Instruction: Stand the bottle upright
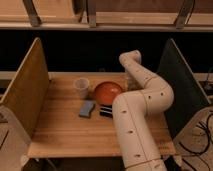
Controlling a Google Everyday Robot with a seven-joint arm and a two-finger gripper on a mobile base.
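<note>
My white arm [142, 100] rises from the front of the wooden table [60, 130] and bends over at its top near the back edge. The gripper [130, 81] hangs at the arm's end, low over the table just right of the orange bowl [107, 91], mostly hidden by the arm. I cannot make out the bottle; it is hidden behind the arm or the gripper.
A translucent plastic cup [81, 86] stands left of the bowl. A blue sponge [87, 108] and a dark flat object [106, 111] lie in front of the bowl. A wooden panel [27, 95] walls the left side and a dark green panel [181, 85] the right.
</note>
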